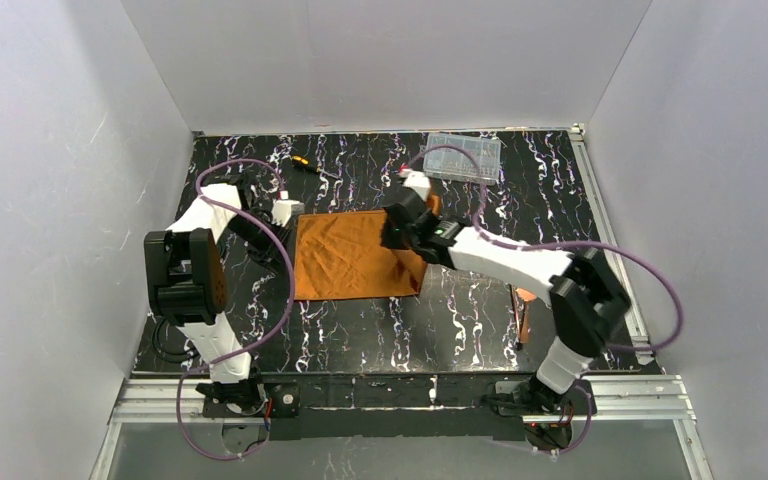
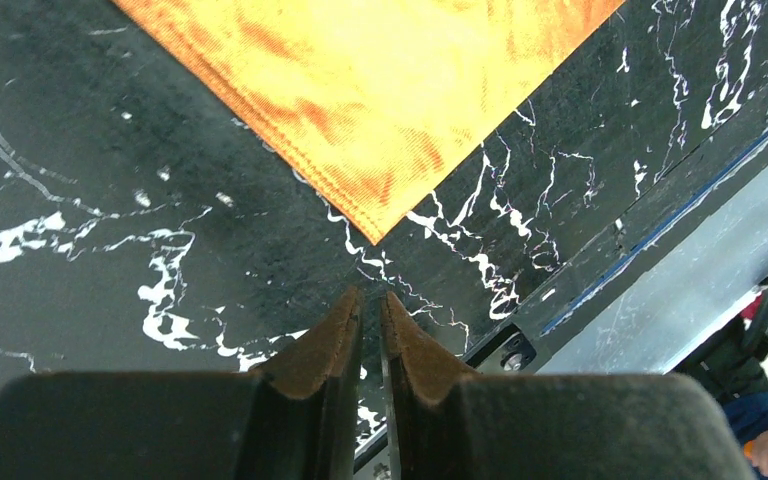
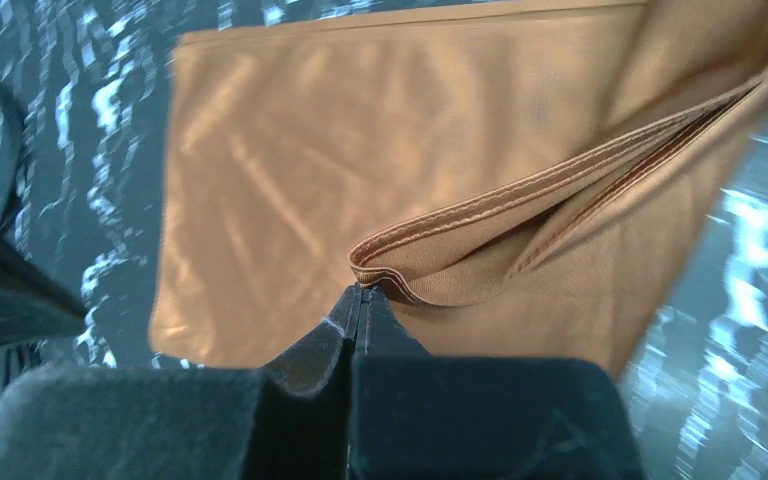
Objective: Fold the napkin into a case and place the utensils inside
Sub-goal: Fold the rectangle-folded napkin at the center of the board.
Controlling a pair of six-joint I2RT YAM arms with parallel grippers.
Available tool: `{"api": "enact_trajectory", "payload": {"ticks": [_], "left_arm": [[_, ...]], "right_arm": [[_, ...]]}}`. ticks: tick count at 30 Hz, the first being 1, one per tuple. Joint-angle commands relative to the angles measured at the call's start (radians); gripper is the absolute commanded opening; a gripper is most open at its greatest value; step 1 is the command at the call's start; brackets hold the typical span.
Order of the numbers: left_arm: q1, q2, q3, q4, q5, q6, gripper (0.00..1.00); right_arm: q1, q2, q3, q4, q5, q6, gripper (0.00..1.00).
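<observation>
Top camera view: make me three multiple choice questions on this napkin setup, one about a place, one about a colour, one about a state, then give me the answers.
1. Where on the table is the clear compartment box? A) near edge B) far edge, right side C) dead centre
2. What colour is the napkin? A) blue B) white C) rust-orange
3. How is the right pincer? A) wide open B) shut on the napkin's folded edge C) shut on a screwdriver
Answers: B, it lies at the far right; C, the cloth is rust-orange on the black marbled top; B, the wrist view shows the fingers together at the doubled hem.
</observation>
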Motion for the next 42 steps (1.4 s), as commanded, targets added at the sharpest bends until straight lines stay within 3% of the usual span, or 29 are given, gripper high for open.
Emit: {"api": "enact_trajectory", "payload": {"ticks": [1, 8, 42], "left_arm": [[0.053, -0.013, 0.042, -0.052, 0.035, -0.008, 0.11], [0.122, -0.04, 0.044, -0.087, 0.035, 0.035, 0.11], [0.149, -0.053, 0.025, -0.086, 0.038, 0.053, 0.13]], "right_arm": [[0.06, 0.19, 0.17, 0.087, -0.233, -0.104, 0.01], [0.164, 0.46, 0.453, 0.003, -0.331, -0.136, 0.01], [0.249, 0.634, 0.605, 0.006, -0.401, -0.163, 0.02]]}}
